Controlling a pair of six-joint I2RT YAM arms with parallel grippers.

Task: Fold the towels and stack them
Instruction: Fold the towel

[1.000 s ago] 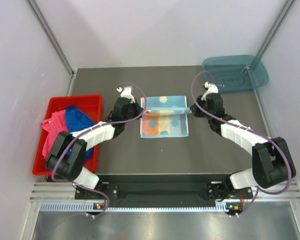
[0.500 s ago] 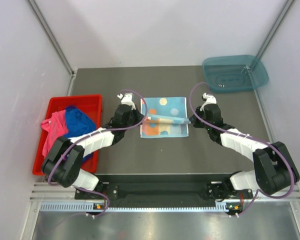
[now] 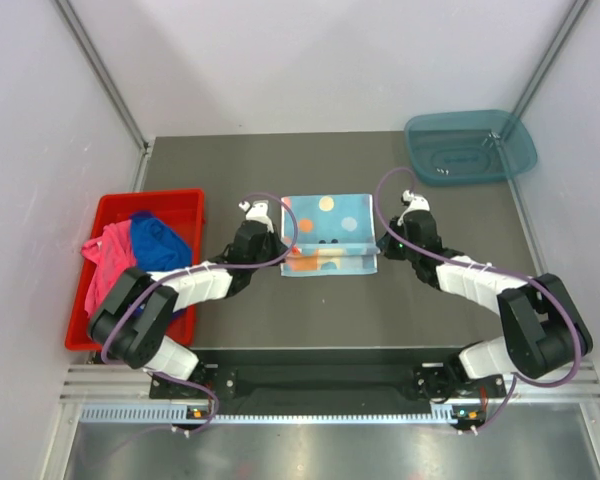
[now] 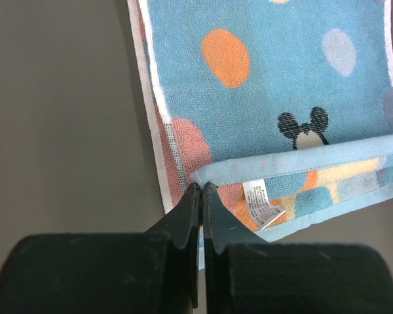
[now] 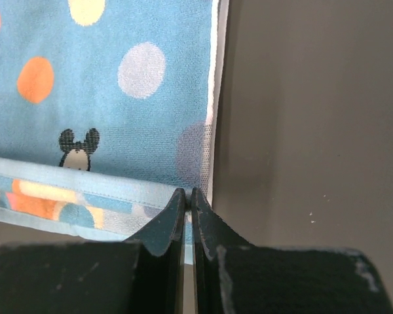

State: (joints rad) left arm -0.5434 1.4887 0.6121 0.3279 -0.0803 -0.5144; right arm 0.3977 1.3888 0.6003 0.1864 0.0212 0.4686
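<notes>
Top view: my left gripper [image 3: 277, 243] and right gripper [image 3: 384, 242] each clamp a corner of the dotted light-blue towel [image 3: 325, 212] on the table [image 3: 280, 310], folding it in half.

Left wrist: the hem [image 4: 301, 160] is pinched just short of the near edge.

Right wrist: likewise.

Next, I judge: align the edges and let go.

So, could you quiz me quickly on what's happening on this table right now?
1. True or false: the left gripper and right gripper are both shut on the dotted towel's folded-over edge.
2. The pink towel and royal blue towel lie: A in the red bin; B beside the dotted towel; C in a gripper.
3. Fill in: the teal tray sits at the table's far ___ corner.
Key: 1 true; 2 A; 3 right.
</notes>
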